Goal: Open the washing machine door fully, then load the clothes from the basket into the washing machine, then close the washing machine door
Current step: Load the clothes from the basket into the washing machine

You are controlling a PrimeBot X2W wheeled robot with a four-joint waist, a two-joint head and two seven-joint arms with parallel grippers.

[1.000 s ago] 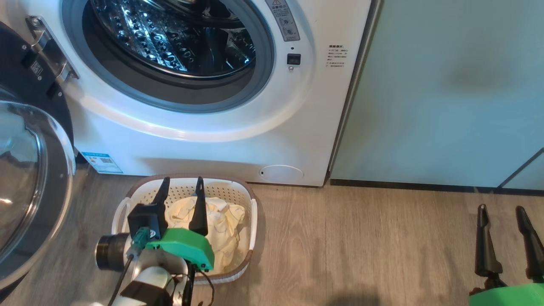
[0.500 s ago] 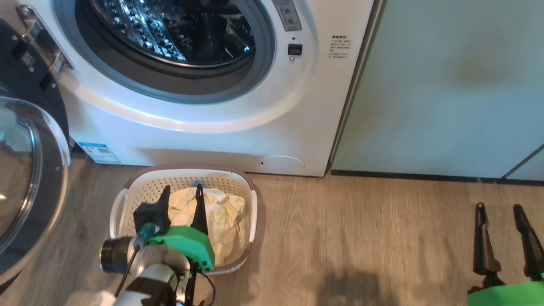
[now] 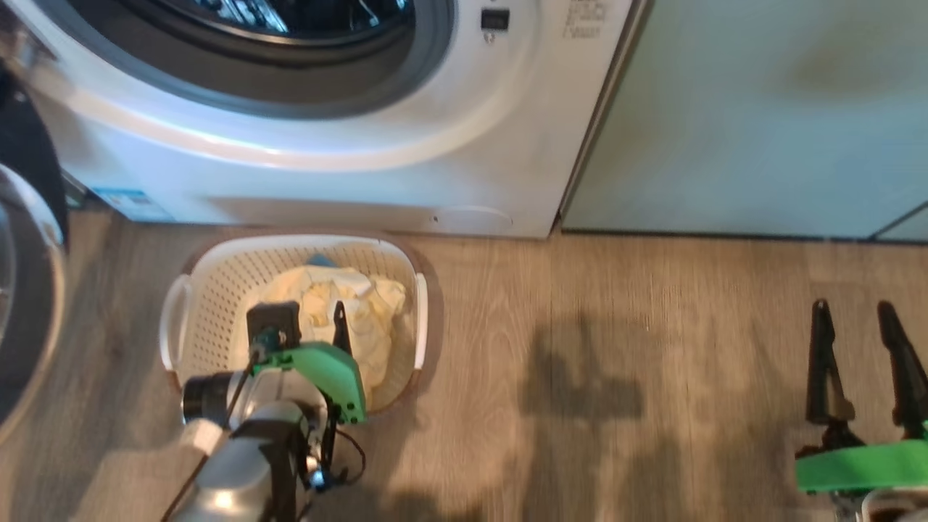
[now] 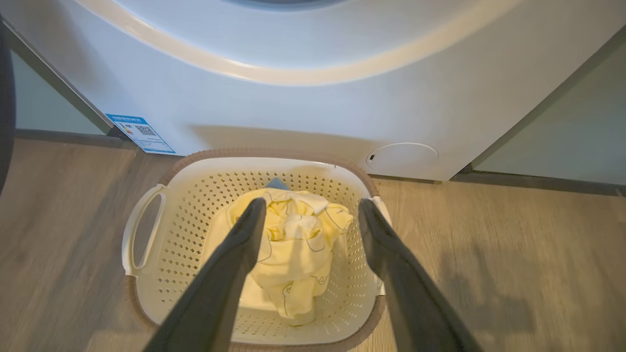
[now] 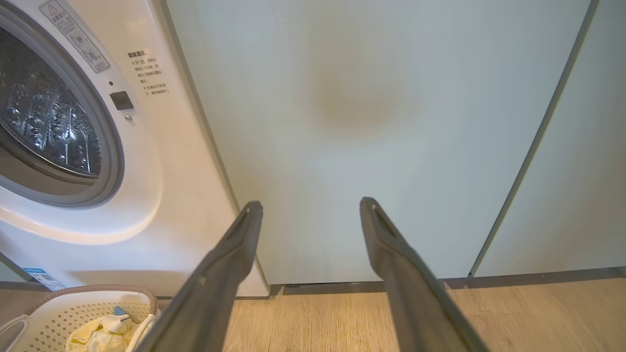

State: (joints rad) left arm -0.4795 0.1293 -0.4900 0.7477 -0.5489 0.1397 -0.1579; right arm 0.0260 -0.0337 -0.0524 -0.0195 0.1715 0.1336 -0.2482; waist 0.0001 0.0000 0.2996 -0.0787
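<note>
Both gaping, empty: left hand (image 4: pixel 311 205) over clothes (image 4: pixel 288 254) in basket (image 4: pixel 195 205); right hand (image 3: pixel 852 308) over floor (image 3: pixel 616 326); door (image 3: pixel 32 326) cropped.

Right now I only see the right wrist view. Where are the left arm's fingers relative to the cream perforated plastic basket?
Observer: The left gripper hovers over the cream perforated plastic basket, fingers open, framing the pale yellow fabric clothes; whether they touch, I cannot tell.
Operator: And the washer's door?
Observer: The black-rimmed round glass washing machine door stands swung open at the white washing machine's left side.
</note>
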